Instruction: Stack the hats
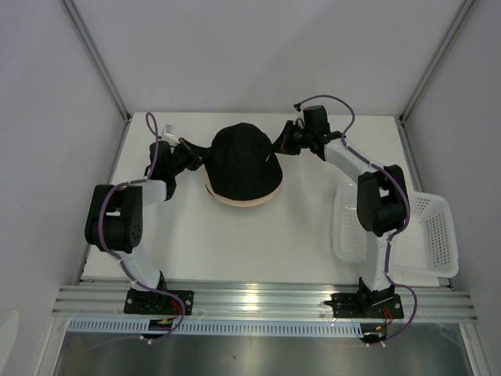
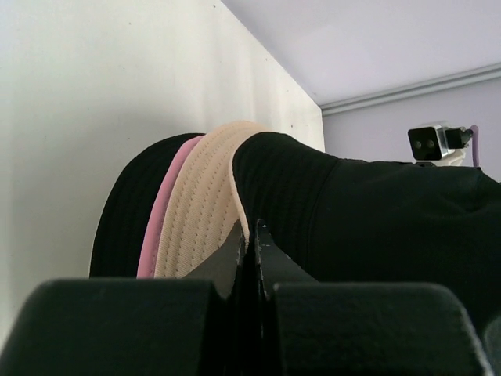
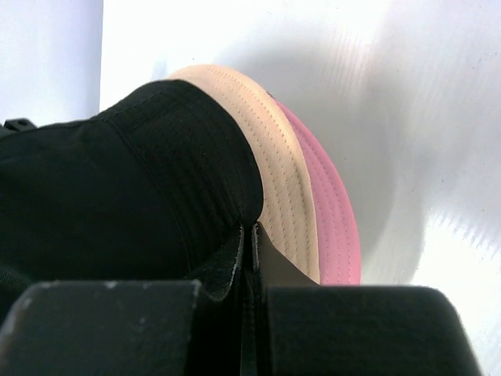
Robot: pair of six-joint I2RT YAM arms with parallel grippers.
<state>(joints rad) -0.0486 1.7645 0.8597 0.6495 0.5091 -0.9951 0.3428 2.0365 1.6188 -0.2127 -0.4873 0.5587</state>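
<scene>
- Jaws on both arms are clenched. Your left gripper (image 2: pixel 249 235) pinches the left brim of the top black hat (image 1: pixel 241 160), and your right gripper (image 3: pixel 250 235) pinches its right brim. Each has only a thin fold of cloth between the fingers.
- Treat that hat as light, limp fabric. It will likely sag wherever you do not hold it, so two opposite brim pinches are the sensible hold and keep the opening spread.
- Just under it, the beige hat (image 2: pixel 205 196), the pink hat (image 2: pixel 160 211) and the bottom black hat (image 2: pixel 117 219) lie nested, with their brims fanned out.
- The pile sits on the table (image 1: pixel 235 243) between your arms, toward the far side. The white basket (image 1: pixel 434 235) lies at the near right, well apart.
- A sideways tug would probably drag the soft pile askew.
</scene>
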